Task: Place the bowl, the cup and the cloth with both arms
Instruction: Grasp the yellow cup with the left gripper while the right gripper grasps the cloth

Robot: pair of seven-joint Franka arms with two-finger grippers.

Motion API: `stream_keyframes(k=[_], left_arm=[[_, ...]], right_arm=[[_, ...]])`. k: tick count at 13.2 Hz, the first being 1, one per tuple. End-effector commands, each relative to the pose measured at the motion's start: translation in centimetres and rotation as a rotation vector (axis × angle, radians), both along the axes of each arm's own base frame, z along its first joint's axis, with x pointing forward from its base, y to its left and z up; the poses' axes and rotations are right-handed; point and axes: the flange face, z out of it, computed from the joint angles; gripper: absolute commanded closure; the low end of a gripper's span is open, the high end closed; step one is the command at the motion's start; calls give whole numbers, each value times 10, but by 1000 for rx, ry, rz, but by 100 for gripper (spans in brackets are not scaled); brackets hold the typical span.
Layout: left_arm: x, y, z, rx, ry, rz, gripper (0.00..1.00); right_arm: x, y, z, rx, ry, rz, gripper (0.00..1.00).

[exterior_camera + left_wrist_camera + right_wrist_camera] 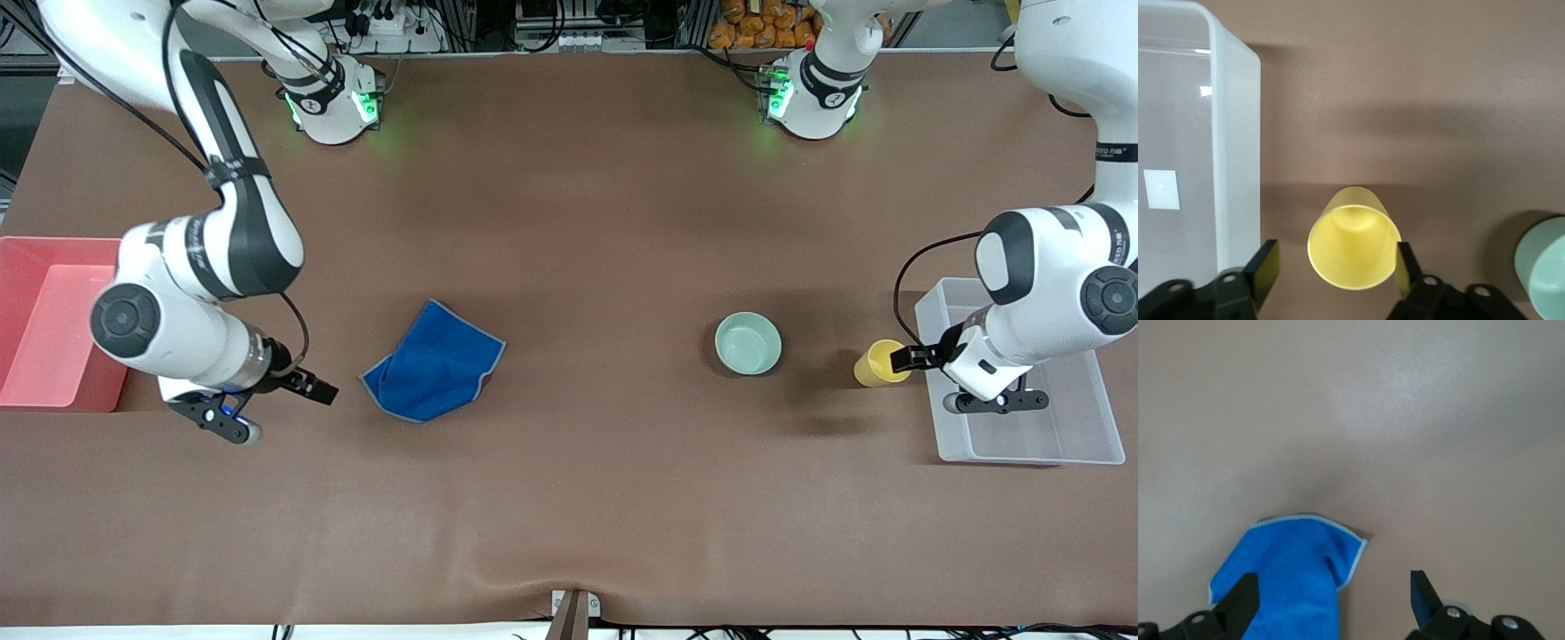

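Note:
The yellow cup (878, 364) stands on the brown table beside the clear bin. My left gripper (905, 359) is open above it; in the left wrist view the cup (1353, 247) sits between the two fingers, still below them, touching neither. The mint-green bowl (748, 343) stands alone toward the table's middle; its rim shows in the left wrist view (1543, 268). The blue cloth (435, 364) lies rumpled on the table. My right gripper (316, 389) is open and empty, well above the cloth's corner toward the right arm's end; the right wrist view shows the cloth (1288, 577) between its fingers.
A clear plastic bin (1067, 440) stands at the left arm's end, its wall close to the cup in the left wrist view (1238, 140). A red bin (36, 267) stands at the right arm's end, beside the right arm's wrist.

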Motion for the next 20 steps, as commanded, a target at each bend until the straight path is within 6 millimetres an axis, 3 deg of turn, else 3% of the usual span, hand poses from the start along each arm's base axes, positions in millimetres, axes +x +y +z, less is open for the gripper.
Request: stream_keyframes(k=[1,3,5,9,10,12,13,17,20], left_arm=[[-10,7,-20,17,-21,-14,28],[-19,6,-34,18,-40,-8,30],[-28,6,-45,18,-52,-7,34],[-39,11,-62,20,-62,-8,45],[-39,11,-64,20,-61,-8,56],[-36,12,-61,21,-68,-9,100],[-35,14,-58,23,-73,-7,100],[-7,27,-13,31,-100,15,100],[23,46,63,28,-50,49,100]], right_arm=[[-7,3,-40,-11,18,-97,0],[-6,7,-69,-17,25,-169,0],[-6,21,-80,-15,2,-287,0],[-32,41,-101,-43,54,-366,0],[-37,45,-104,-42,50,-368,0],[-54,52,-92,-41,40,-354,0],[-60,50,-85,-40,39,-355,0],[-65,83,-90,-25,5,-373,0],[-70,110,-106,-16,-15,-425,0]])
